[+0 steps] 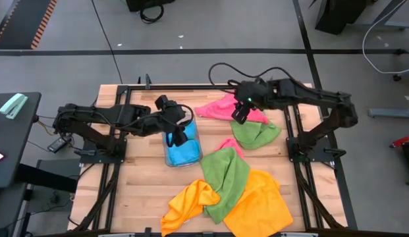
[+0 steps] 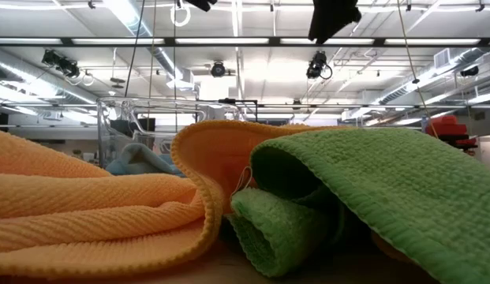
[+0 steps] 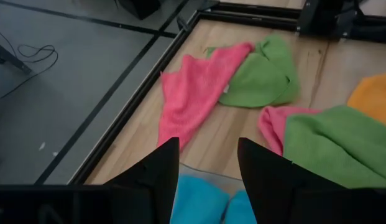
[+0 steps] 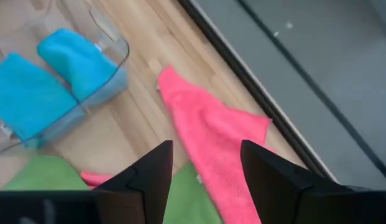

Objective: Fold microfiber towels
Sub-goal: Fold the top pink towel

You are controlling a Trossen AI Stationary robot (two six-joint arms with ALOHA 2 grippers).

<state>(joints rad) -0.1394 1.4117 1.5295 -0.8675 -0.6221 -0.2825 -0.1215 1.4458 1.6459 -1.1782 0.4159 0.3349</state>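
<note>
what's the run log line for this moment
left pincer: open, over blue towels in clear tray | right pincer: open, over pink towel

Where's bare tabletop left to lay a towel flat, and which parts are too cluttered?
Bare wood lies along the table's left side, bordered by the clear tray of blue towels and the orange towels. A smaller patch lies beyond the tray, left of the pink towel. Centre and right are crowded: green towels overlap pink and orange ones.
</note>
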